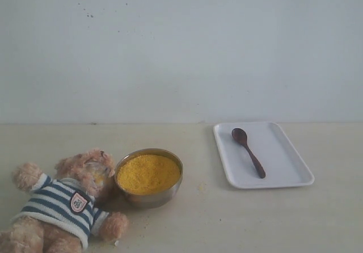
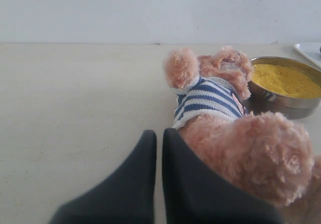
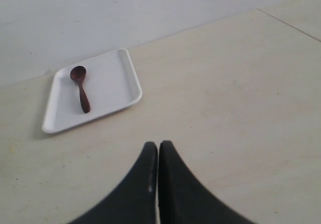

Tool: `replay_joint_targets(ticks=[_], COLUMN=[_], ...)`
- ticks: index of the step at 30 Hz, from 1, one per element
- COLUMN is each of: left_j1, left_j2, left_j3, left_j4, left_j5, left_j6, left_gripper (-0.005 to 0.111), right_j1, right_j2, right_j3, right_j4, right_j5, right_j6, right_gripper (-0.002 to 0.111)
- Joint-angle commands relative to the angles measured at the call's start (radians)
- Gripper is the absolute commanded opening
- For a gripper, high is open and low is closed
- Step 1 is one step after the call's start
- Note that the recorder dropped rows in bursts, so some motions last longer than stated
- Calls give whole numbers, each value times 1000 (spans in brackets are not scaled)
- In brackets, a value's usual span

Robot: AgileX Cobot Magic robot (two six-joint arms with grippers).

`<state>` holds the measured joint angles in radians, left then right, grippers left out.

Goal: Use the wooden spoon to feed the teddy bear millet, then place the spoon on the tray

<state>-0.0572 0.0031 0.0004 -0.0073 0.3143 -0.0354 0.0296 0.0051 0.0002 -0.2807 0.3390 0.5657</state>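
I find the wooden spoon (image 1: pixel 248 152) lying flat in the tray (image 1: pixel 289 171), on the right of the exterior view, its bowl at the far end and its handle slanting toward the near side. My right gripper (image 3: pixel 158 148), pressed together and empty, is well apart from the spoon but is the nearer tool. The left gripper (image 2: pixel 159 136), likewise closed, sits beside the teddy bear (image 1: pixel 59 202).

The teddy bear (image 1: pixel 51 205) is running off the exterior view's lower edge, hiding the ends of its legs from you, and its chest badge (image 1: pixel 78 202) is showing too small to read. In the left wrist view only a corner of the tray (image 2: pixel 310 50) is peeking in, the steel bowl (image 2: pixel 281 106) is getting clipped, and the bear's nearest limb is blurring.
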Motion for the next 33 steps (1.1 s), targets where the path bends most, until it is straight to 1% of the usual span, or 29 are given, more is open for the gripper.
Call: replay_joint_targets(ticks=[1, 4, 6, 11, 26, 33], left_j1=[2, 2, 2, 2, 2, -12], left_j2=[-3, -3, -3, -3, -3, -3], left_j3=[0, 0, 0, 0, 0, 0], left_j4=[-11, -11, -11, -11, -11, -11], left_j5=[-6, -6, -6, -6, -6, -6], left_j6=[-6, -6, -6, -6, -2, -2], left_gripper=[4, 4, 4, 4, 4, 4], right_j1=[2, 2, 2, 2, 2, 2], right_j2=[-5, -5, -5, -5, -5, -5], right_j3=[0, 0, 0, 0, 0, 0], right_j4=[137, 281, 303, 213, 224, 224], right_j5=[-94, -48, 14, 5, 2, 2], right_j6=[-260, -494, -516, -516, -516, -516], right_gripper=[0, 0, 0, 0, 0, 0])
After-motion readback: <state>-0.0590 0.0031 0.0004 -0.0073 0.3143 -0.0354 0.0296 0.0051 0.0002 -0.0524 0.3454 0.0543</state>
